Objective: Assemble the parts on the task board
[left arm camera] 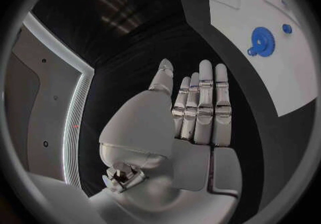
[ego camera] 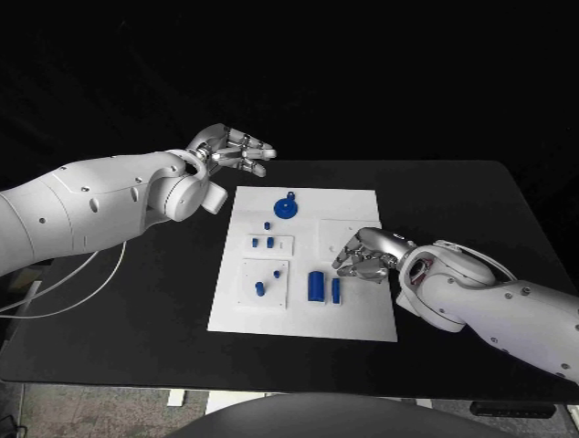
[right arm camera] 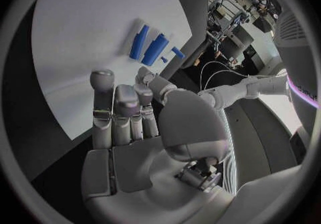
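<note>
Black table, white task board at its middle, blue parts scattered over it.

On the board a blue round part lies near the far edge, two blue cylinders nearer; whether any are seated I cannot tell. The right hand, fingers together and holding nothing, hovers over the board's right side; the left hand hangs off its far-left corner, fingers straight, empty.
</note>
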Action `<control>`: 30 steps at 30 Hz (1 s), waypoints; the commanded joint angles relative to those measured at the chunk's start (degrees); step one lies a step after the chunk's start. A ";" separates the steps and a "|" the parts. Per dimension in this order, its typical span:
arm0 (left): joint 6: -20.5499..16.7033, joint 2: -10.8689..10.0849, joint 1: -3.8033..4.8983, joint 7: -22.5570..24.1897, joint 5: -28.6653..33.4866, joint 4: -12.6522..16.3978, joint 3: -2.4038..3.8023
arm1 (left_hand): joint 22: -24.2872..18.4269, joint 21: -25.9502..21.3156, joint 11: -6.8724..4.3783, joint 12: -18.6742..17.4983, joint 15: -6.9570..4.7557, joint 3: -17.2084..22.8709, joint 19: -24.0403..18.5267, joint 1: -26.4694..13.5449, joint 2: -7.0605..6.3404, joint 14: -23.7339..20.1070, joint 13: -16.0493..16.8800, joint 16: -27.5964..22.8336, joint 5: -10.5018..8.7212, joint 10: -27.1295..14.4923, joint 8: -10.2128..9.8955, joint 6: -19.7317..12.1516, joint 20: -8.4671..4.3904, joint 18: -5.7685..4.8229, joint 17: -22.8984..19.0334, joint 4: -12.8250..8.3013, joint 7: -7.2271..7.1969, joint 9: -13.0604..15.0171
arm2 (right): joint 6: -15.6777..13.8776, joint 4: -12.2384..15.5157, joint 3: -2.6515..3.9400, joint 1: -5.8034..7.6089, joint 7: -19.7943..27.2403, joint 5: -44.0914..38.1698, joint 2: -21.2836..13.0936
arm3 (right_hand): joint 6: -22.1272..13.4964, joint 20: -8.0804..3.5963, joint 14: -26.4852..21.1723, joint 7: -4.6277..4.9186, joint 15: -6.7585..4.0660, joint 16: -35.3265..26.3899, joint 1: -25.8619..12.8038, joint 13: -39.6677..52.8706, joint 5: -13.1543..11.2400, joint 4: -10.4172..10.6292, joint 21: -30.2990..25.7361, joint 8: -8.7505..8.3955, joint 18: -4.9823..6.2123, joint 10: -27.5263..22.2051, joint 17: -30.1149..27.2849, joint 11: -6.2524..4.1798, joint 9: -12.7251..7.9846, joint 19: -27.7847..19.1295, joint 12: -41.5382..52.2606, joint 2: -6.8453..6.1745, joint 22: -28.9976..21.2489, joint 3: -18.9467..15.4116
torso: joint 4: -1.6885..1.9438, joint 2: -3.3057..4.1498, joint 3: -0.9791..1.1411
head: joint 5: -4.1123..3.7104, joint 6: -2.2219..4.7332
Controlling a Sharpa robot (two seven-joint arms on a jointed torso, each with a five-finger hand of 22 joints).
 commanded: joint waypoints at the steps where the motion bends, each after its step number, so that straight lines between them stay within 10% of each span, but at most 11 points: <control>1: 0.72 0.12 0.05 0.38 0.06 0.12 0.04 | -0.06 0.18 -0.06 0.08 -0.01 0.25 0.44 -0.55 -0.02 -0.58 0.03 0.21 -0.19 0.36 -0.06 -0.43 -0.09 -1.01 0.01 0.21 -0.12 0.02 | 2.53 -0.05 -0.14 -0.18 -0.90 -3.44 0.11 | 0.73 0.01 -0.14 -0.03 0.10 0.25 0.01 -0.05 -0.35 -0.03 0.44 -0.18 0.53 0.21 0.12 -0.26 0.04 2.19 0.22 0.53 3.50 -0.77 | -0.04 -0.03 0.00 | -0.01 -0.02; 30: 0.76 0.05 0.04 0.18 0.01 0.14 0.04 | -0.17 0.23 -0.05 0.07 0.00 0.26 0.45 -0.49 0.04 -0.63 0.03 0.25 -0.18 0.32 -0.08 -0.53 -0.09 -1.01 0.01 0.13 -0.10 0.01 | -0.23 -1.07 -0.95 -1.96 -4.22 -8.19 1.58 | 1.91 -0.02 -0.06 -0.31 0.09 0.53 0.13 -0.23 -0.44 -0.23 0.96 -0.14 0.32 0.46 0.39 -0.47 0.08 2.33 0.15 0.77 3.57 -0.96 | -0.08 -0.02 0.06 | -0.15 -0.26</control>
